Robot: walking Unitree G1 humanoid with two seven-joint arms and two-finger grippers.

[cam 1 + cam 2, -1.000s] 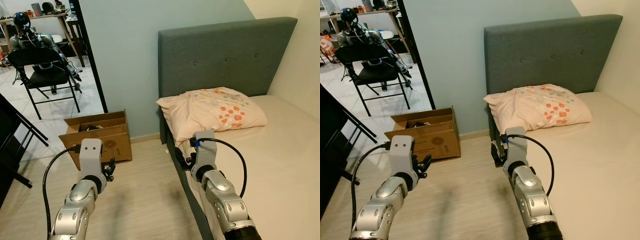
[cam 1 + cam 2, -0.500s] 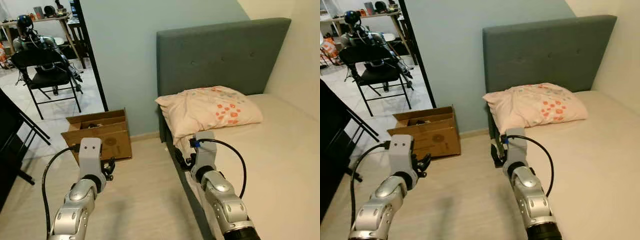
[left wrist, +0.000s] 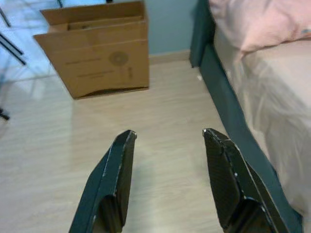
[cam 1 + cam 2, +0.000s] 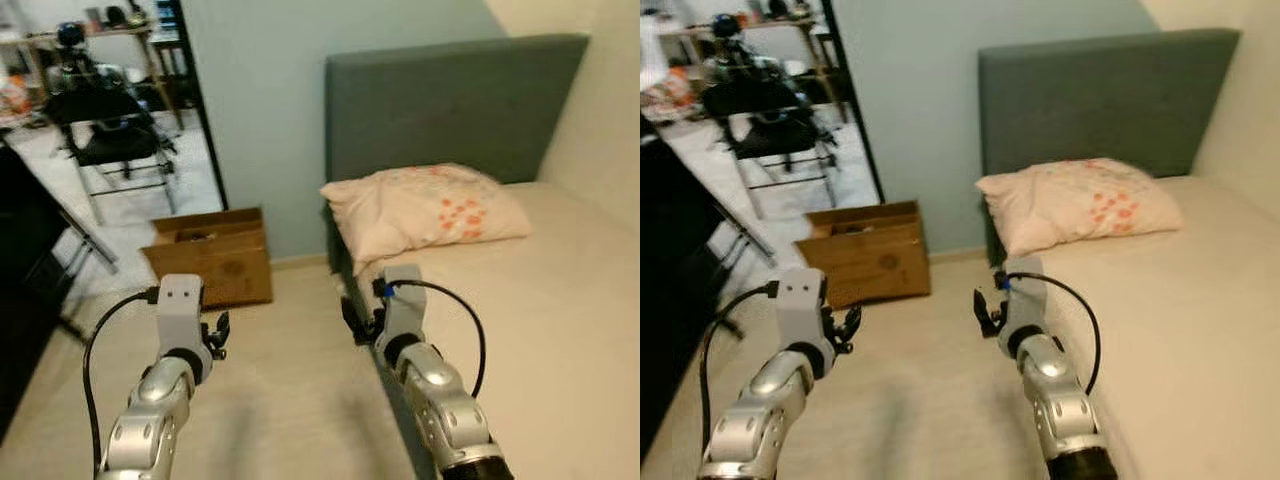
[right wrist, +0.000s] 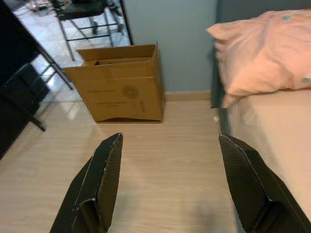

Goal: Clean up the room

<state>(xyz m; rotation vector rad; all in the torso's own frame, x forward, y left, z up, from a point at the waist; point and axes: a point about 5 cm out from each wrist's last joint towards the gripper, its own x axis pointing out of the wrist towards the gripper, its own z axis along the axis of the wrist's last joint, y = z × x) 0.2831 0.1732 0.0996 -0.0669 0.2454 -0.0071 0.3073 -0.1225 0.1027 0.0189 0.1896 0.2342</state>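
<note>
Pillow (image 4: 425,205) on bed (image 4: 540,300); left claw (image 3: 167,138) spread wide, empty, above floor; right claw (image 5: 170,141) likewise.

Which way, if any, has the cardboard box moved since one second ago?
No. The cardboard box sits at the same gap from the bed's headboard, against the wall. The whole picture shifted, so the camera moved.

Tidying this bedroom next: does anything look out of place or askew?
The pillow lies crooked, its corner hanging over the bed edge. An open cardboard box sits on the floor against the wall. Both grippers hover open, holding nothing.
</note>
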